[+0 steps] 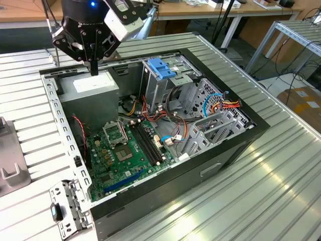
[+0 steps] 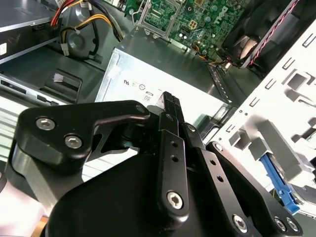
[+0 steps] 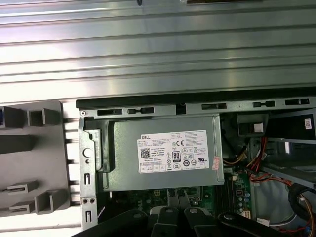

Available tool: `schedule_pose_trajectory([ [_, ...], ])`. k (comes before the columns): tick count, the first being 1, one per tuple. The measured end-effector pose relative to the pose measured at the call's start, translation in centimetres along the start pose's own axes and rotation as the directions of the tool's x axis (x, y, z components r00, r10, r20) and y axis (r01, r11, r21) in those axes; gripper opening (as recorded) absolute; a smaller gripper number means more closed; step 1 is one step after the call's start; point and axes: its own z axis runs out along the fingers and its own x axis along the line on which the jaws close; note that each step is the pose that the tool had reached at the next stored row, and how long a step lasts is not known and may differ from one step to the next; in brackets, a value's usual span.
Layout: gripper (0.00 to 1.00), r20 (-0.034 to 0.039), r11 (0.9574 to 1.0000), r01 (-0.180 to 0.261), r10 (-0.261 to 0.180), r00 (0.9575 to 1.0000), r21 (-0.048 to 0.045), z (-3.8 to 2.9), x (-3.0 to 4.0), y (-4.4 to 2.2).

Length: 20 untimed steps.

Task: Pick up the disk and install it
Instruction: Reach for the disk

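Gripper [image 1: 94, 70] hangs upper left over the power supply [image 1: 93, 89], jaws pressed together, holding nothing. The disk [image 1: 161, 68], upper centre, appears seated in the drive cage [image 1: 153, 93], well apart. Judged: no grasp in hand; any pickup calls for spread jaws.

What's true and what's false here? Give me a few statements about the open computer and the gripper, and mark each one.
1. The computer case lies open with its motherboard exposed. True.
2. The gripper hangs above the power supply. True.
3. The gripper grips a screwdriver. False: it is shut on nothing.
4. The case rests on a wooden floor. False: it rests on a ribbed metal table.
5. The blue latch lies outside the case. False: it sits on the drive cage inside.
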Motion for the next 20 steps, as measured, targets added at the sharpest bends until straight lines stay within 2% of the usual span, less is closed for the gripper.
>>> schedule_pose_trajectory([
  [20,0.1,0.0,1.0,0.0,0.0,1.0,0.0,-0.03,1.0,-0.08],
])
